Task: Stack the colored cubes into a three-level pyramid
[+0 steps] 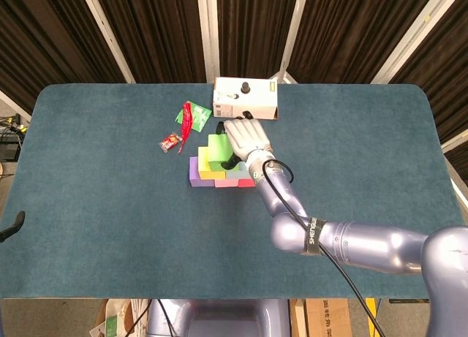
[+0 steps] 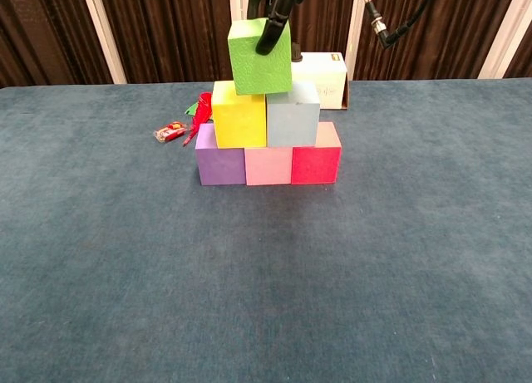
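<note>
Dark curtains back a teal table [image 2: 100, 258]. Pyramid approx. done: bottom row purple cube [image 2: 220, 164], pink cube [image 2: 268, 166], red cube [image 2: 316, 163] touching side by side; 2nd level yellow cube [image 2: 239, 115] & pale blue cube [image 2: 293, 115]. Right hand [image 1: 247, 138] grips green cube [image 2: 258, 57] from above, fingers closed on its faces, at the stack's 12 o'clock. Cube is tilted, low edge at or near the yellow/blue seam. Left to do, IMO: level it, seat it, release. Left hand barely seen, at the head view's left edge.

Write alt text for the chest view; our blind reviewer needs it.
A robot hand holds a green cube, tilted, on top of a yellow cube and a light blue cube, which sit on a purple, pink and red row.
</note>
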You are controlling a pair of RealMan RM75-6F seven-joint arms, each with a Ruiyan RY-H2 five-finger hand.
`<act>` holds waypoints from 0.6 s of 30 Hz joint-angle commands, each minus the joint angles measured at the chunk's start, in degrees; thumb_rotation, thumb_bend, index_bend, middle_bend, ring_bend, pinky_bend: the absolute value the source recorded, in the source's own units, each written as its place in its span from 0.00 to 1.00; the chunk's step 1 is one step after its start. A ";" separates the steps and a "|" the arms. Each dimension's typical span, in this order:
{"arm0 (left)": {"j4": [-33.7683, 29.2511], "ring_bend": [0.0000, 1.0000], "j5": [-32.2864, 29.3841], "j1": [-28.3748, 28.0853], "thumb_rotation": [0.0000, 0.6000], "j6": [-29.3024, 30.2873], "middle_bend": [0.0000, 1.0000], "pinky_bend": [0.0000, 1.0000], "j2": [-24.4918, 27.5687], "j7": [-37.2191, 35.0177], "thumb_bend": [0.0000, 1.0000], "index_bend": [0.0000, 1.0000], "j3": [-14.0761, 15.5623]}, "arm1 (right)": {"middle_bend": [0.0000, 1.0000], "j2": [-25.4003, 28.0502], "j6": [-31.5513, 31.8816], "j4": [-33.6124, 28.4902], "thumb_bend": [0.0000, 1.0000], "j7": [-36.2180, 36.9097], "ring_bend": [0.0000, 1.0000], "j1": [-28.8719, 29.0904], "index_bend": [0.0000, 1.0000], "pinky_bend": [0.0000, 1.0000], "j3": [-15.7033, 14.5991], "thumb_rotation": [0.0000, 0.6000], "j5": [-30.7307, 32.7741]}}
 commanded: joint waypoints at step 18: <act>-0.28 0.00 -0.08 0.18 1.00 0.07 0.01 0.00 -0.02 -0.03 0.36 0.12 -0.32 | 0.42 -1.75 0.95 1.28 0.26 -0.89 0.20 -1.90 0.41 0.00 1.13 1.00 -1.54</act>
